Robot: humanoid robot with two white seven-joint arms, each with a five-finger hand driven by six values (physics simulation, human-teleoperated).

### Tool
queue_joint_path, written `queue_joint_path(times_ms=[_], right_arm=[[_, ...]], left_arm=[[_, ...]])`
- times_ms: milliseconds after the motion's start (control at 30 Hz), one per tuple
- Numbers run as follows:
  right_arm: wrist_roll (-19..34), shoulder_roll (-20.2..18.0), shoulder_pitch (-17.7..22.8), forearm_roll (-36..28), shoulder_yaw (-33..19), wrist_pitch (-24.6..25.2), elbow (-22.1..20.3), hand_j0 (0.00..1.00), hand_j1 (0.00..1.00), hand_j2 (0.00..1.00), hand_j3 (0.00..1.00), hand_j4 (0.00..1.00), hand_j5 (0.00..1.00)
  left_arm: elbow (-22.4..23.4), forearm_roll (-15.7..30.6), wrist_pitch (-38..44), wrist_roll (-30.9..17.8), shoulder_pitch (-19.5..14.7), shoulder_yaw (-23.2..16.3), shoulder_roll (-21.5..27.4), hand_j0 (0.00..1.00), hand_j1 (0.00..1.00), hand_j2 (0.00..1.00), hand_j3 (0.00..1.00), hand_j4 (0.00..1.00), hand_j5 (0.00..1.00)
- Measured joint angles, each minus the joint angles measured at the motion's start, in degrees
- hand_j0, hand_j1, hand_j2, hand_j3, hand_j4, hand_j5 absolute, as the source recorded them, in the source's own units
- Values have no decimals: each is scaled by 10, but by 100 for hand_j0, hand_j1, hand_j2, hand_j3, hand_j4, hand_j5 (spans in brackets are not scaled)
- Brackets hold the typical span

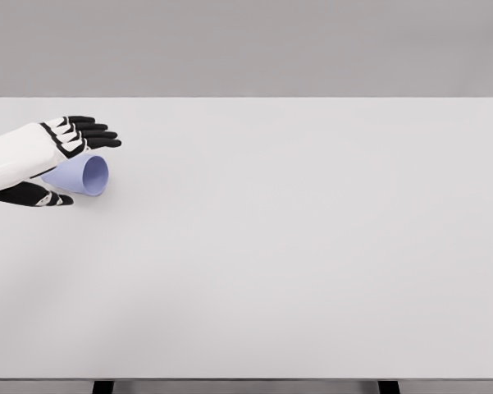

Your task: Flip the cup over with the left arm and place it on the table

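Lilac cup [85, 175] on its side at the table's far left, left hand [43, 156] around it.

The cup lies with its open mouth toward the right (its narrow base is hidden behind the palm). 4 black fingers [97, 134] reach out straight above it and the thumb [34, 195] lies below, so the hand brackets the cup loosely; a firm grip cannot be confirmed. The white table [312, 246] stretches away rightward.
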Motion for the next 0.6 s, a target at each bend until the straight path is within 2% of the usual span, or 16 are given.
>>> queue_joint_path(times_ms=[500,600], right_arm=[[-1,0,0,1,1,0,2,100,100,100,100,100,100],[-1,0,0,1,1,0,2,100,100,100,100,100,100]], left_arm=[[-1,4,0,3,0,16,1,100,100,100,100,100,100],[-1,20,0,4,4,28,0,100,100,100,100,100,100]])
